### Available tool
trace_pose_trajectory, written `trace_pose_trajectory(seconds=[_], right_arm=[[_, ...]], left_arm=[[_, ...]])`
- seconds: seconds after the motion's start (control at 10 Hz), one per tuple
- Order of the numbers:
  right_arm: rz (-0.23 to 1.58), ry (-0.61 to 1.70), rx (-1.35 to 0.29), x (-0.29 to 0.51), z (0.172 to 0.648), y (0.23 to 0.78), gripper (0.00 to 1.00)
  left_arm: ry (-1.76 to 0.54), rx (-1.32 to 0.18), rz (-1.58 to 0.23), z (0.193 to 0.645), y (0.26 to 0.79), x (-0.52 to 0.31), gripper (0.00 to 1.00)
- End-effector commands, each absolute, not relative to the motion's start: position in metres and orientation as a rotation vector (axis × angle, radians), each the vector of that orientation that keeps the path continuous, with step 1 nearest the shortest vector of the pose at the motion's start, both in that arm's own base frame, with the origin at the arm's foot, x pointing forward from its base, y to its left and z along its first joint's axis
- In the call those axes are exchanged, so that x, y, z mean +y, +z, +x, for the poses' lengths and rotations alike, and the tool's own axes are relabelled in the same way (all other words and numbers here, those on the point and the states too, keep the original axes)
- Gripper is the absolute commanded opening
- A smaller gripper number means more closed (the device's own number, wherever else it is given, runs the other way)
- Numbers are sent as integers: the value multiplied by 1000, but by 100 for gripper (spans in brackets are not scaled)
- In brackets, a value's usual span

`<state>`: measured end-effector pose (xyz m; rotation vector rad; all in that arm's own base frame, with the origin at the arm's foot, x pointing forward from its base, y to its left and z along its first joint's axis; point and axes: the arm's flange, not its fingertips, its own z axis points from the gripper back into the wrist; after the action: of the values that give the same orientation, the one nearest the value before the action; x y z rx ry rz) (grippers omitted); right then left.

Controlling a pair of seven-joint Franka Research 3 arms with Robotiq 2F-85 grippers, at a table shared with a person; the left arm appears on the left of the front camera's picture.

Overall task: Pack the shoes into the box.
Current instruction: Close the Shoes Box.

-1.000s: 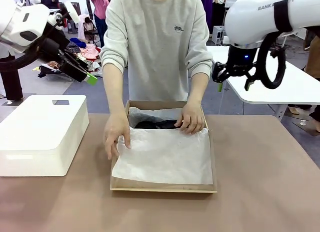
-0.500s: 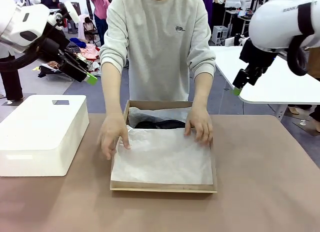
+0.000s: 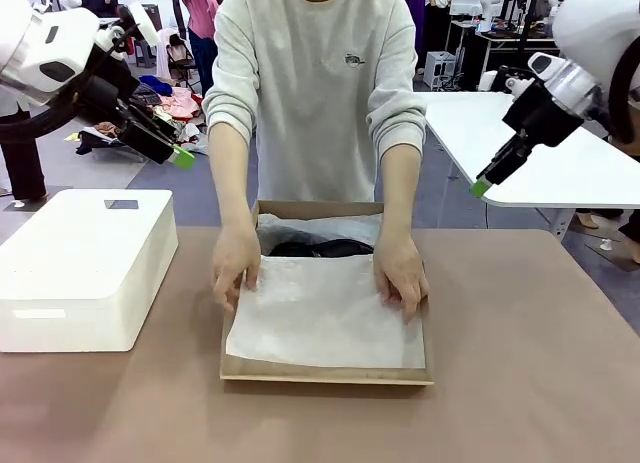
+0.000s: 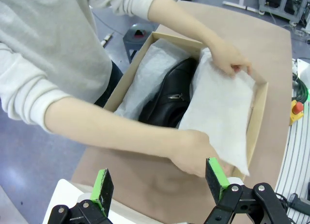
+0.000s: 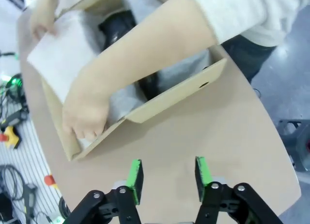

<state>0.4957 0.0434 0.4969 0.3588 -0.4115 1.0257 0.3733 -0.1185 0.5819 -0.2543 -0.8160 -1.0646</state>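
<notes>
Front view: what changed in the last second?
The right gripper turned, still off to the right of the box, empty. The person's hand on the right slid nearer along the tissue paper, pressing it flat. The left gripper, box, shoes and white block stayed put.

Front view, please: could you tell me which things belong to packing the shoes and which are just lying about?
For the job:
- box
- black shoe inside it
- tissue paper covering most of the box

Just lying about:
- white block at the table's left
- white side table behind, on the right
</notes>
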Motion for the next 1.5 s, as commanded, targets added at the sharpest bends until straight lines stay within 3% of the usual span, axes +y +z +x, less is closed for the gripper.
trace_pose_trajectory(seconds=[0.0,0.4,1.4], right_arm=[[387,1149,-425,25,507,488,0],[349,1296,-471,9,514,469,0],[362,1264,-438,12,512,465,0]], left_arm=[[-1079,-823,-272,375,581,-117,100],[-1079,-823,-272,375,581,-117,100],[-1079,-823,-272,375,581,-117,100]])
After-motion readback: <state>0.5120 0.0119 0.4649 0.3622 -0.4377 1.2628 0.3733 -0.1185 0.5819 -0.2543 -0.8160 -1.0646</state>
